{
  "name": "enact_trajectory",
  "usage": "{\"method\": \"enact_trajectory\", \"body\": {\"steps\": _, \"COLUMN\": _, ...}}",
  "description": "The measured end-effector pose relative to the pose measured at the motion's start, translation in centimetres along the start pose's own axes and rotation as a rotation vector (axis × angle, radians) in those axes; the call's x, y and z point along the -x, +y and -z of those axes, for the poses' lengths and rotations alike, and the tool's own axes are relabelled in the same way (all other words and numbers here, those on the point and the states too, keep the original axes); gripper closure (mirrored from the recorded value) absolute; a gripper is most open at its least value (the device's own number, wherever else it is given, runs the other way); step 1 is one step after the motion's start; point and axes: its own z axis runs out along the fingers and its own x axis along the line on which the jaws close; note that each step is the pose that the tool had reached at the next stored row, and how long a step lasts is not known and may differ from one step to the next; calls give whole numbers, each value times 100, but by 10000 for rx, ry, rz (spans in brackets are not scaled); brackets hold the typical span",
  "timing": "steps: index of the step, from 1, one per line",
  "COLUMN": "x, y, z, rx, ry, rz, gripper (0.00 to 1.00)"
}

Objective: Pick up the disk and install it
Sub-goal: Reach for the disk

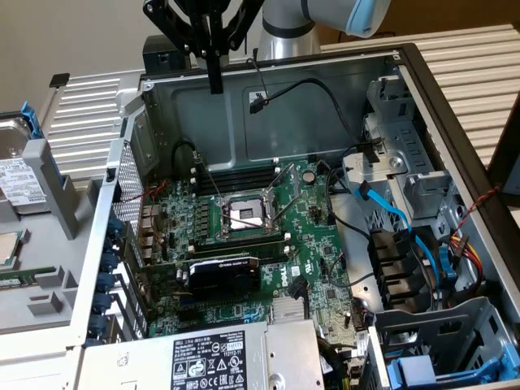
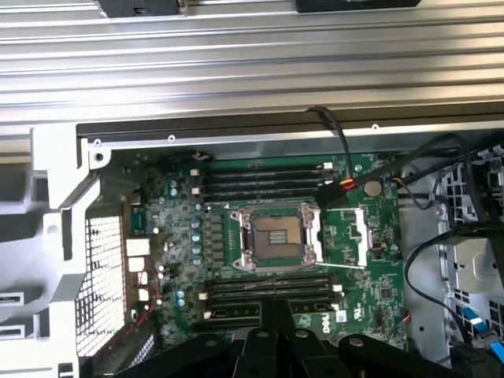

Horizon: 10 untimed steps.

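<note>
The grey power supply (image 1: 244, 357) with its black-and-white sticker sits closest, at six o'clock of the open computer case (image 1: 268, 130). My fingers (image 1: 215, 71) hang closed and empty at twelve o'clock, above the case's far wall and the motherboard (image 1: 317, 244). The hard disk (image 1: 18, 175) lies outside the case at nine o'clock, on a grey stand (image 1: 57, 187), well apart from me. I judge it dense, rigid and shock-sensitive. Its bare metal looks slippery, so the blue side rails (image 1: 30, 122) seem the better hold. The drive cage (image 1: 422, 195) at three o'clock is crowded by a blue cable (image 1: 388, 213). A ribbed pale tabletop (image 1: 463, 65) surrounds everything.
</note>
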Motion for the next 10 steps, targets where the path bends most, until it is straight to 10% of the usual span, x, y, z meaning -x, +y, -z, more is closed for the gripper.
{"method": "enact_trajectory", "body": {"steps": 10, "x": -398, "y": 13, "z": 8, "rx": -6, "ry": -3, "rz": 2, "gripper": 89}}
